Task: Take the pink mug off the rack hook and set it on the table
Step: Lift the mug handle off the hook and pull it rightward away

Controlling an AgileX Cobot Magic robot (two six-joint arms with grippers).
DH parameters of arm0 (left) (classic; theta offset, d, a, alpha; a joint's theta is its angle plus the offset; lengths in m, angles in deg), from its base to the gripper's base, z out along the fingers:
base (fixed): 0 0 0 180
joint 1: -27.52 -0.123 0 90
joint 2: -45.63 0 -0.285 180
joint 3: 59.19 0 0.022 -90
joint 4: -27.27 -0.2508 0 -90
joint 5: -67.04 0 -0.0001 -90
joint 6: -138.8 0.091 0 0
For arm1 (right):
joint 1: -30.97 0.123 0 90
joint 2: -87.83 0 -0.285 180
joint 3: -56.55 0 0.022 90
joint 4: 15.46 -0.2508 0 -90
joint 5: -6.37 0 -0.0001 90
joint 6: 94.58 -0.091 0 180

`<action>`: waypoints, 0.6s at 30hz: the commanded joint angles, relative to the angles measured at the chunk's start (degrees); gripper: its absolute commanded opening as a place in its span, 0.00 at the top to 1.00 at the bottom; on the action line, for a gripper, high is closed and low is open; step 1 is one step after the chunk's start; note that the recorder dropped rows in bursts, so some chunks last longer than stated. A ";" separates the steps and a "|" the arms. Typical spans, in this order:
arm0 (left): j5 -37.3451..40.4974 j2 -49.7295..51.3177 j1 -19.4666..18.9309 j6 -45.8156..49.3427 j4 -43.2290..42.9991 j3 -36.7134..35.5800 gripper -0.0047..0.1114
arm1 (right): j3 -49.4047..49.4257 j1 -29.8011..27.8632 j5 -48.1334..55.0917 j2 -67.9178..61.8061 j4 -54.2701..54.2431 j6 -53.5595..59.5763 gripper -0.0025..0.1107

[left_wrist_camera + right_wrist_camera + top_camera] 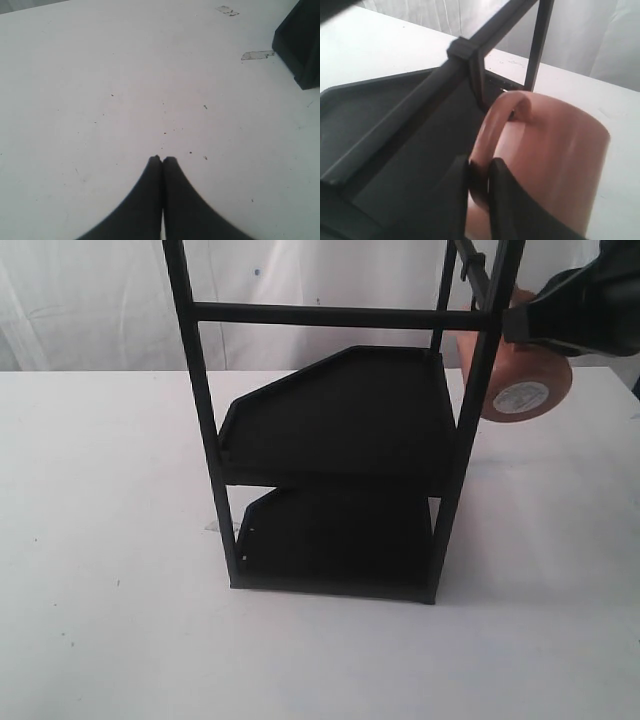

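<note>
My right hand (479,182) is narrow and holds the mug (555,150) by the handle (500,115). The two black fingers (512,205) press on the lower part of the loop, one on each side. The mug lies on its side in the air, over the tabletop (100,540) and not touching it. In the exterior view it is at the right side of the rack (205,440), just outside the right front post (480,390), at about the height of the upper shelf (340,415). Its base faces the camera, and a round white sticker (522,397) is on it. The post crosses in front of the left part of the mug.

In the right wrist view the top of the handle is very close to the hook (479,82), a thin black peg that runs from a block on the top bar. I cannot tell if the loop is around the peg or only beside it.

My left hand (162,160) is closed. Its fingertips touch each other and nothing is between them. It hangs over a bare part of the tabletop, well apart from the mug. A bottom corner of the rack shows at the edge of the left wrist view, and two small pieces of tape (256,55) stick on the tabletop near it.
</note>
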 commanded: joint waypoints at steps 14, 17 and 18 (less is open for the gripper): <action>0.25 -0.23 -0.21 0.00 0.66 -0.14 0.95 | 0.07 0.06 0.72 2.58 1.44 0.00 0.98; 0.25 -0.23 -0.21 0.00 0.66 -0.14 0.95 | 0.07 0.06 0.72 2.58 6.37 -3.26 0.98; 0.25 -0.23 -0.21 0.00 0.66 -0.14 0.95 | 0.07 0.06 0.72 2.58 8.64 -5.23 0.98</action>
